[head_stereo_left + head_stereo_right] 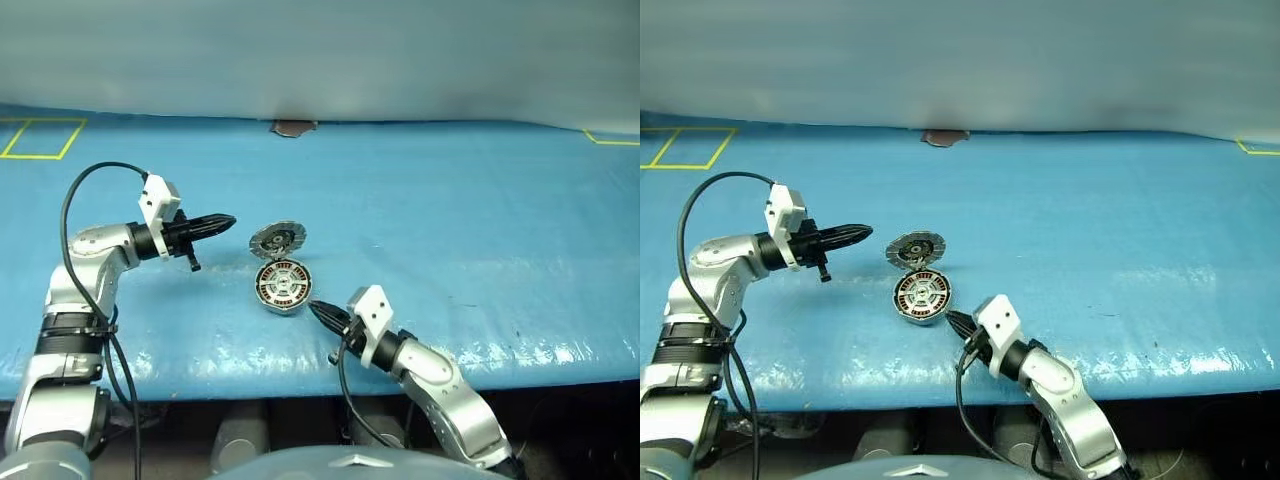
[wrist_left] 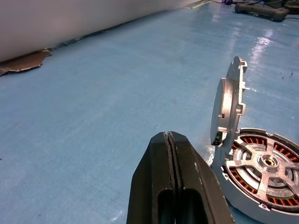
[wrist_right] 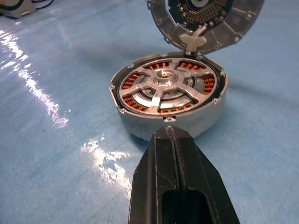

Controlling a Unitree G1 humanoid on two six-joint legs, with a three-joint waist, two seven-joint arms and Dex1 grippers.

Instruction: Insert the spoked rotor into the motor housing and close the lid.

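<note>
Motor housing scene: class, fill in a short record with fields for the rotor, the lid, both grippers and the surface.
rotor: the spoked rotor sits inside the motor housing, copper windings showing between its spokes
lid: the lid stands open, upright on its hinge at the housing's far edge
left gripper: left gripper shut, empty, in the air left of the lid
right gripper: right gripper shut, empty, just in front of the housing
surface: blue table, housing resting on it
step left: closing the lid

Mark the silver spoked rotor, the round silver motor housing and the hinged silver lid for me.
Silver spoked rotor [image 3: 161, 88]: right wrist view, on a spoke near the hub.
Round silver motor housing [image 3: 140, 126]: right wrist view, outer side wall.
Hinged silver lid [image 2: 223, 105]: left wrist view, raised lid's face.
</note>
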